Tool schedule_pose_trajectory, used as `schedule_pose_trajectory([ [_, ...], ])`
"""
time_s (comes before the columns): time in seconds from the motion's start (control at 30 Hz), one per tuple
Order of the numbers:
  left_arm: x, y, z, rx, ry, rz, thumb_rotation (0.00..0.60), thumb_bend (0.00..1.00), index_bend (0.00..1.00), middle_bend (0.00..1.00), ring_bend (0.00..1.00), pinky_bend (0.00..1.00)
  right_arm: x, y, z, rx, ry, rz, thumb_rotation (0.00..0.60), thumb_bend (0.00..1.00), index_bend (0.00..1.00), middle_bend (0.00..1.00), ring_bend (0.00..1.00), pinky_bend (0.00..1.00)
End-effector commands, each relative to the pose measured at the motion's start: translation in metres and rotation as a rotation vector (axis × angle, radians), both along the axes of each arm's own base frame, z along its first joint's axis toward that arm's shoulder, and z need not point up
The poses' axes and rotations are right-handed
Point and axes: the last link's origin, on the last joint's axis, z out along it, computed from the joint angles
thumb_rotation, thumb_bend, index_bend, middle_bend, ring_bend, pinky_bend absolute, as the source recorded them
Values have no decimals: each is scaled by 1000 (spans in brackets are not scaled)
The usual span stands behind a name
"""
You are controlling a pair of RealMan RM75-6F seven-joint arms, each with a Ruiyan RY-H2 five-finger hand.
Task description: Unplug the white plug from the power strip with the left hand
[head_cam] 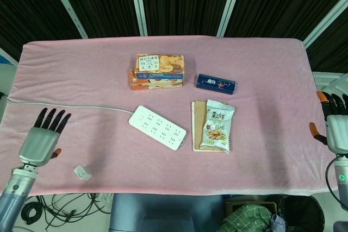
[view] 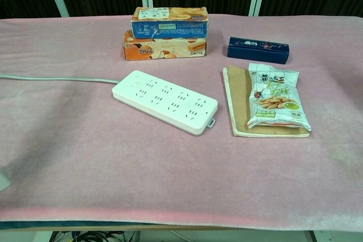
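Observation:
The white power strip lies across the middle of the pink cloth with nothing plugged into its sockets. The small white plug lies loose near the front left edge; only its corner shows in the chest view. My left hand hovers at the front left, to the left of the plug, fingers spread and holding nothing. My right hand is at the far right beyond the table's edge, fingers spread and empty. Neither hand shows in the chest view.
The strip's grey cord runs left off the table. Two stacked biscuit boxes stand at the back, a dark blue box to their right. A snack bag lies on a brown notebook.

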Motion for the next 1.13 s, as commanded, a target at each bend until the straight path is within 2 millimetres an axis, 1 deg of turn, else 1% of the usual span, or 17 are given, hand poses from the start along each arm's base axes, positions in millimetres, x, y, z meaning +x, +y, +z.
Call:
schedule_pose_trajectory([
  [0.03, -10, -31, 9, 71, -131, 99, 600, 33, 75, 62, 0, 0, -2, 37, -7, -1, -89, -8, 600, 286, 45, 87, 71, 35],
  [0.1, -17, -46, 10, 86, -187, 158, 600, 33, 67, 59, 0, 0, 0, 55, -15, 3, -121, -11, 600, 285, 43, 84, 64, 35],
  [0.23, -23, -65, 19, 125, -231, 199, 600, 33, 62, 49, 0, 0, 1, 81, -29, 17, -108, -17, 600, 277, 41, 74, 55, 35],
  [0.33, -25, -76, 23, 145, -254, 190, 600, 32, 61, 41, 0, 0, 2, 90, -36, 27, -96, -14, 600, 270, 33, 66, 53, 35],
  [0.47, -29, -93, 25, 156, -300, 207, 600, 32, 44, 20, 0, 0, 5, 92, -42, 43, -82, 7, 600, 269, 27, 64, 53, 35],
  [0.67, -23, -102, 28, 141, -341, 195, 600, 32, 36, 13, 0, 0, 6, 93, -48, 75, -76, 21, 600, 270, 22, 64, 53, 35],
  [0.8, -20, -104, 29, 154, -347, 166, 600, 33, 36, 13, 0, 0, 5, 94, -47, 63, -83, 16, 600, 270, 20, 64, 53, 35],
  [0.9, -20, -103, 28, 165, -350, 155, 600, 32, 36, 13, 0, 0, 19, 91, -46, 9, -195, 60, 600, 269, 21, 65, 53, 35],
  [0.93, -20, -102, 28, 167, -351, 148, 600, 32, 36, 13, 0, 0, 24, 90, -48, 5, -209, 85, 600, 269, 21, 64, 53, 35],
  [1.07, -22, -101, 30, 184, -361, 141, 600, 32, 36, 13, 0, 0, 20, 93, -54, 47, -126, 57, 600, 269, 20, 65, 53, 35],
  [1.13, -23, -100, 32, 193, -361, 138, 600, 32, 36, 13, 0, 0, 21, 93, -55, 56, -134, 46, 600, 269, 20, 65, 53, 35],
])
